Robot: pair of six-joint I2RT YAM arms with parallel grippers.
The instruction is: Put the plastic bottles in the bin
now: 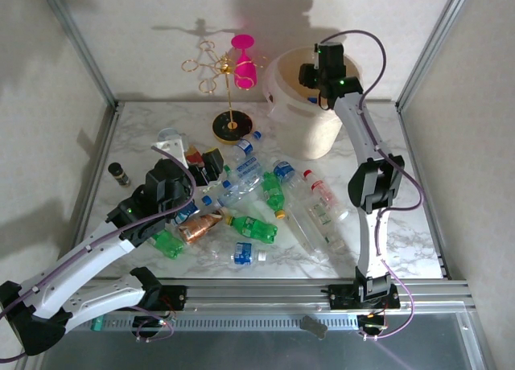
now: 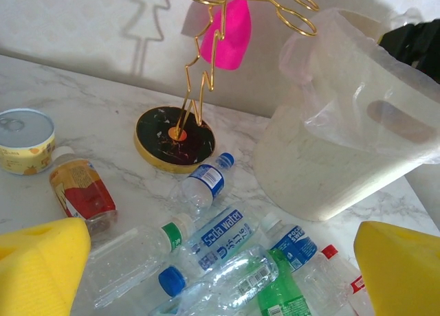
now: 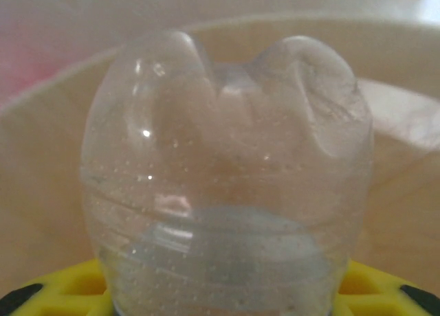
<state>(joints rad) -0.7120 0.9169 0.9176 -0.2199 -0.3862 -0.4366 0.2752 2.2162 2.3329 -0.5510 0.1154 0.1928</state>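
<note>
My right gripper [image 1: 315,84] hangs over the open top of the bin [image 1: 310,137], at the far right of the marble table [image 1: 402,249]. It is gripping a clear bottle [image 3: 223,192]; on the right wrist camera I see the bottle's base standing up between the yellow fingers, with the cream wall of the bin behind it. My left gripper [image 1: 199,167] has its jaws spread wide and holds nothing. It is high above the left side of the heap of plastic bottles [image 1: 257,201], which lie on the table in front of the bin. Among them I see a green bottle [image 1: 253,227] and a copper-brown bottle [image 1: 199,228].
</note>
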